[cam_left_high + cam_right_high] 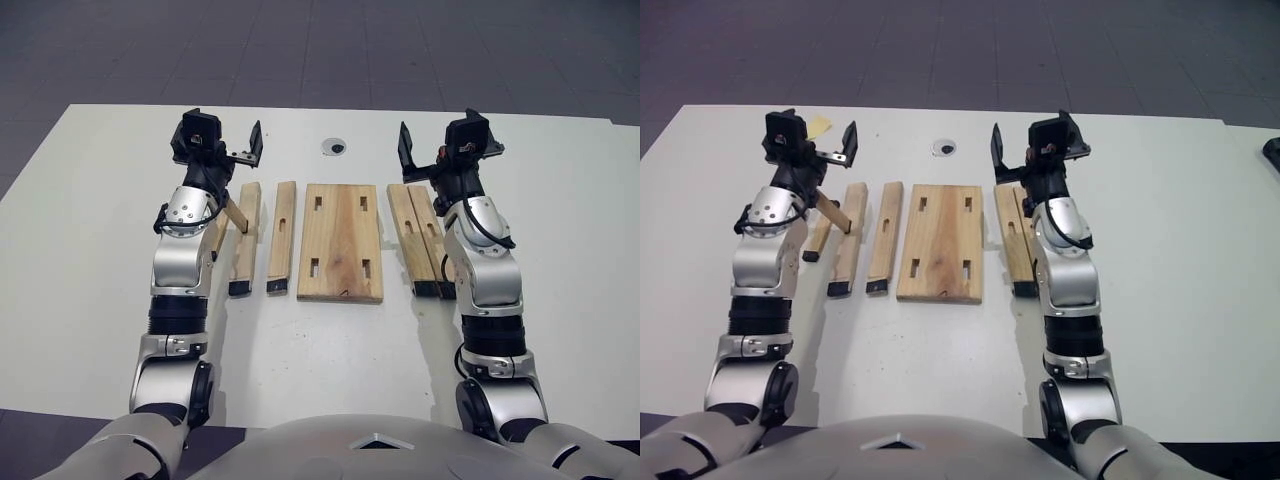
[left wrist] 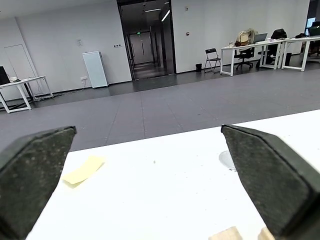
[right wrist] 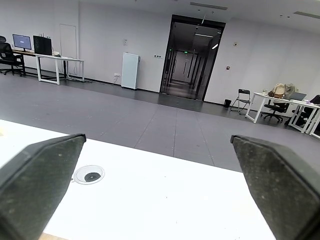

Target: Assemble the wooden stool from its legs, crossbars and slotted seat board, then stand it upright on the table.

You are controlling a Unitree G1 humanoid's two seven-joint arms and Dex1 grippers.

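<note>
Seat board [image 1: 341,242] flat between both outstretched arms [image 1: 180,270], fingers [image 1: 256,140] apart

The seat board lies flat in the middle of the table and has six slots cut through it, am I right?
Not quite: the seat board has four slots, not six, as the left eye view shows. It does lie flat in the middle of the table.
</note>
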